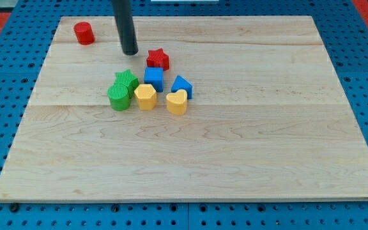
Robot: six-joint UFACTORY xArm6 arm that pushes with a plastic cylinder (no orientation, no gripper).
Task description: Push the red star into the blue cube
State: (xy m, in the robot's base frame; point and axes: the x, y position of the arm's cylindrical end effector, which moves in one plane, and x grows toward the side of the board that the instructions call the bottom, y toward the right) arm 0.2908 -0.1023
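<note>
Eight blocks sit on a wooden board [235, 160]. My tip [130, 52], a bare rod holding nothing, rests just left of the red star [158, 59], which touches the blue cube [153, 78] below it. Others: one red cylinder [84, 32], two green blocks [121, 90], two yellow blocks [161, 99], one blue wedge-like block [182, 86].

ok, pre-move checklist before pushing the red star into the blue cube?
1. My tip visible and free of blocks: ok.
2. Red star located, to the view's right of my tip: ok.
3. Blue cube directly below the star in the view: ok.
4. Star already touching the cube: cannot tell, they look almost together.
5. Tip on the star's far side from the cube: not ok, it sits to the star's left.
6. Red cylinder out of the path: ok.
</note>
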